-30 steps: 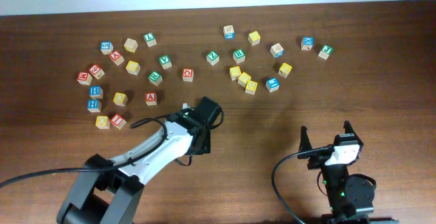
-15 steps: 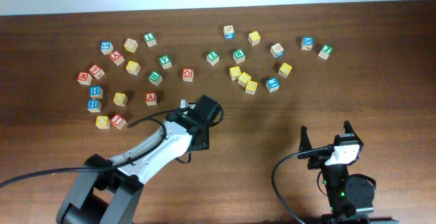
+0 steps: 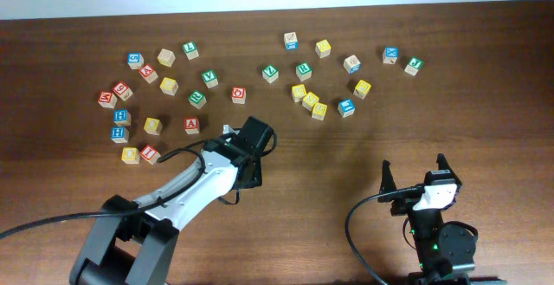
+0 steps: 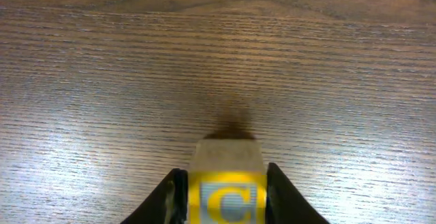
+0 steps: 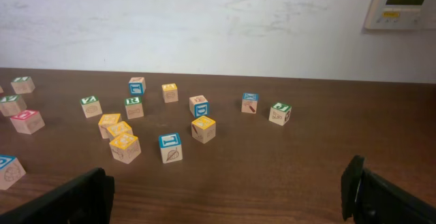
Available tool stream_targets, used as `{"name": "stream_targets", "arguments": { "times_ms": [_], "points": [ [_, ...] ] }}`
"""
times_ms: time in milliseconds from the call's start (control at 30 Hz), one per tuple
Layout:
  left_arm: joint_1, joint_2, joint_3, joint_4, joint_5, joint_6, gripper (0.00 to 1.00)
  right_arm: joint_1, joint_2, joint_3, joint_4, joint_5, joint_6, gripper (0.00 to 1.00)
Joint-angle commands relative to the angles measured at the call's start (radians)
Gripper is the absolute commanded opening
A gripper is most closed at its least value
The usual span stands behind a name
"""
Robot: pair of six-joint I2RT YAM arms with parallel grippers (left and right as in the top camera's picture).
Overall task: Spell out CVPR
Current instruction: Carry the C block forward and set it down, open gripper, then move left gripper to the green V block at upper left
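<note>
My left gripper [image 4: 227, 203] is shut on a wooden block with a yellow letter C [image 4: 227, 195] and holds it low over bare wood. In the overhead view this gripper [image 3: 228, 133] is just below the left cluster of letter blocks, near a red block [image 3: 191, 125]. The held block is hidden under the wrist there. A green V block [image 3: 210, 78] lies in that cluster. My right gripper [image 3: 415, 174] is open and empty near the front right. In its own view the right gripper [image 5: 228, 197] faces the right cluster from a distance.
Several letter blocks lie scattered in a left cluster [image 3: 152, 126] and a right cluster [image 3: 310, 100] along the far half of the table. A blue-topped block [image 5: 170, 147] and a yellow one [image 5: 125, 148] are nearest the right gripper. A white wall runs behind the table.
My left gripper has moved a little to the left and toward the far side with the C block in it. The right arm has not moved.
</note>
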Motion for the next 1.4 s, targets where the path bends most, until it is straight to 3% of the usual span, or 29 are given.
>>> {"name": "stream_targets", "arguments": {
  "times_ms": [0,133,200,267,467,533,567,700,767,867,1233,1333,1367],
  "points": [
    [0.002,-0.008,-0.009,0.002,0.008,0.001,0.30,-0.006,-0.006,-0.005,-0.007,0.008,0.007,0.99],
    [0.002,-0.008,-0.008,0.005,0.006,0.009,0.31,-0.006,-0.006,-0.005,-0.007,0.008,0.007,0.98],
    [0.002,-0.008,0.007,0.008,0.007,0.037,0.40,-0.006,-0.006,-0.005,-0.007,0.008,0.007,0.98],
    [0.002,-0.012,0.066,-0.034,0.006,0.071,0.48,-0.006,-0.006,-0.005,-0.007,0.008,0.007,0.98],
    [0.040,-0.036,0.333,-0.220,0.003,0.117,0.52,-0.006,-0.006,-0.005,-0.007,0.008,0.007,0.98],
    [0.102,-0.040,0.450,-0.256,-0.046,0.142,0.55,-0.006,-0.006,-0.005,-0.007,0.008,0.007,0.98],
    [0.149,-0.040,0.489,-0.253,-0.065,0.142,0.62,-0.006,-0.006,-0.005,-0.007,0.008,0.007,0.98],
    [0.315,-0.033,0.502,-0.194,-0.064,0.145,0.73,-0.006,-0.006,-0.005,-0.007,0.008,0.007,0.98],
    [0.378,-0.020,0.499,-0.194,-0.063,0.145,0.73,-0.006,-0.006,-0.005,-0.007,0.008,0.007,0.98],
    [0.421,0.019,0.497,-0.193,-0.065,0.145,1.00,-0.006,-0.006,-0.005,-0.007,0.008,0.007,0.98],
    [0.427,0.148,0.497,0.212,-0.076,0.149,0.99,-0.006,-0.006,-0.005,-0.007,0.008,0.007,0.98],
    [0.418,0.175,0.501,0.325,0.043,0.346,0.99,-0.006,-0.006,-0.005,-0.007,0.008,0.007,0.98],
    [0.413,0.187,0.518,0.326,0.042,0.358,0.99,-0.006,-0.006,-0.005,-0.007,0.008,0.007,0.98]
  ]
}}
